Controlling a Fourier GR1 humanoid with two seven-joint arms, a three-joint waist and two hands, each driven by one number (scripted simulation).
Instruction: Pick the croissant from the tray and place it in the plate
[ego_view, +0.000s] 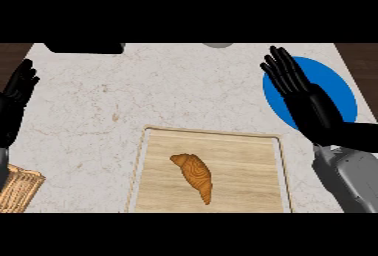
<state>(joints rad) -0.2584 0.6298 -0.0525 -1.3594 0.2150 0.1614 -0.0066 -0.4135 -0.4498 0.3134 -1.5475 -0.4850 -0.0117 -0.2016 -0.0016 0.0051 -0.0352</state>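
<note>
Marble counter (148, 90): one tray (247, 160), one croissant (196, 176), one blue plate (336, 82).

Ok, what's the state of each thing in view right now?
croissant: lying on the tray, untouched.
tray: flat on the counter.
plate: partly covered by the right hand.
right hand: open, fingers straight.
left hand: open, resting at left edge.

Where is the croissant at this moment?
In the head view, the croissant lies on the wooden tray at lower centre; the blue plate is farther up, to its right.
</note>
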